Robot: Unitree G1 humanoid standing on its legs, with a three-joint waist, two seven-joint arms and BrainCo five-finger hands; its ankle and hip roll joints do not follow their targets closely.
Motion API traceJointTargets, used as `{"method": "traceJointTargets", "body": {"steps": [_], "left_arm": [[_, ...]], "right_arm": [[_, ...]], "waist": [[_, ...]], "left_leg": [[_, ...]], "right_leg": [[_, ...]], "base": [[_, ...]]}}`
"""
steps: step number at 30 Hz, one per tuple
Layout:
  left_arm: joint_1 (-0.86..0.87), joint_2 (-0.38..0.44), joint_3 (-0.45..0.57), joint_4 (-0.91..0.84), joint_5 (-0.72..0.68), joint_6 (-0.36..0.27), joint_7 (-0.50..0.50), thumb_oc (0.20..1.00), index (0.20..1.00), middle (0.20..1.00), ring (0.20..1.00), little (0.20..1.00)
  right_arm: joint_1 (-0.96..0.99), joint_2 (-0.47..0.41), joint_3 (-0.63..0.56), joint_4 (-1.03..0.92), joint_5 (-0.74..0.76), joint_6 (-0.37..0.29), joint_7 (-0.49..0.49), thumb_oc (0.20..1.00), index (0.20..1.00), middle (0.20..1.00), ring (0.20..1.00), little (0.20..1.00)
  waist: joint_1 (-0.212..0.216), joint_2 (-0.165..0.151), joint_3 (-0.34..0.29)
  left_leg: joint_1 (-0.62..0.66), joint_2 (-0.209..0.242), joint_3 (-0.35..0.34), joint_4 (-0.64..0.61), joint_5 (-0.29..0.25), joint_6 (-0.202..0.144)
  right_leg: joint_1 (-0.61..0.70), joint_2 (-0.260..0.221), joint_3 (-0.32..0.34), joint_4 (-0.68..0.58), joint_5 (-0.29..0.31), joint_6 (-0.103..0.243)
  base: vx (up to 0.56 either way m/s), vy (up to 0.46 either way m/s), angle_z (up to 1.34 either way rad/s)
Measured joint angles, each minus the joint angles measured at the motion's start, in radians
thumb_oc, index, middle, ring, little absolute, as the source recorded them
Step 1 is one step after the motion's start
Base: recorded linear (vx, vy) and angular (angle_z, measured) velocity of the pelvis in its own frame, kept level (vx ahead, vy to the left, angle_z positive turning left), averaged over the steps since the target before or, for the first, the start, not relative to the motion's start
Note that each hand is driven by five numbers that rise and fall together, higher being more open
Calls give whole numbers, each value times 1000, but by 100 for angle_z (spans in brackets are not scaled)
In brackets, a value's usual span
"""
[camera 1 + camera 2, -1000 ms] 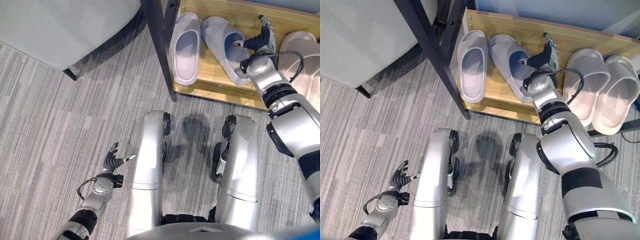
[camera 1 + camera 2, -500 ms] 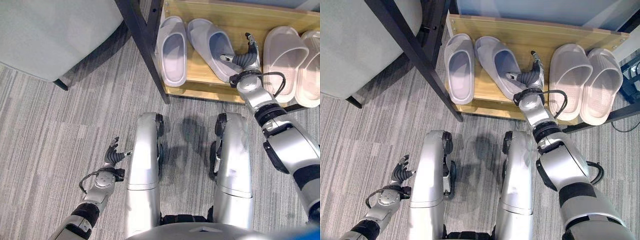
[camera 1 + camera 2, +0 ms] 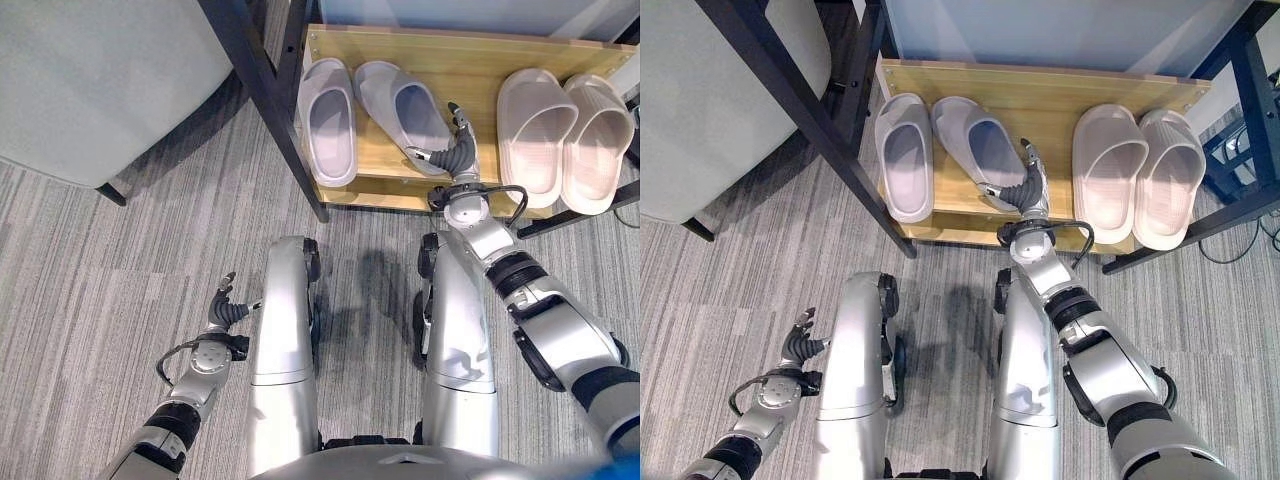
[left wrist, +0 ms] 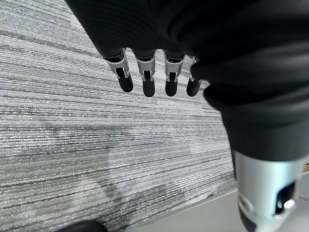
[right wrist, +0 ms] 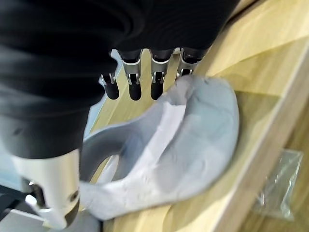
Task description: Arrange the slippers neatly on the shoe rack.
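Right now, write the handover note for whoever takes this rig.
Left hand: open, idle low over the grey carpet.
Right hand: open, fingers straight at the heel of the angled grey slipper, not gripping.
Wooden shoe rack: the straight grey slipper sits beside the angled one; beige slipper pair sits neatly side by side.
Left: square the angled slipper with its mate.
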Motion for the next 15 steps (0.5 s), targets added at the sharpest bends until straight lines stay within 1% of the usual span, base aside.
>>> {"method": "traceJointTargets", "body": {"steps": [1,4,11,15], "left_arm": [[-1,-11,4,9,1,0,16,1000,1000,1000,1000,1000],[13,-29,33,15,0,1,18,1000,1000,1000,1000,1000],[18,-28,39,15,2,1,32,1000,1000,1000,1000,1000],[18,-28,39,16,2,1,37,1000,1000,1000,1000,1000]], "right_arm": [[15,21,-19,-8,1,-2,-2,1000,1000,1000,1000,1000],[50,37,-22,-39,2,-26,-6,1000,1000,1000,1000,1000],[72,67,-30,-73,4,-40,1,1000,1000,1000,1000,1000],[73,68,-18,-105,6,-42,8,1000,1000,1000,1000,1000]], "waist": [[0,0,0],[0,0,0],[0,0,0],[1,1,0]], "left_leg": [[0,0,0,1,0,0],[0,0,-1,3,-2,-1],[-6,-1,-1,19,-5,0],[-15,-1,0,21,-5,0]], "right_leg": [[1,0,0,0,0,1],[-1,1,0,5,0,0],[-11,3,6,22,-2,1],[-19,4,8,27,-2,1]], "base": [[0,0,0],[10,-4,0],[0,0,0],[0,0,0]]}}
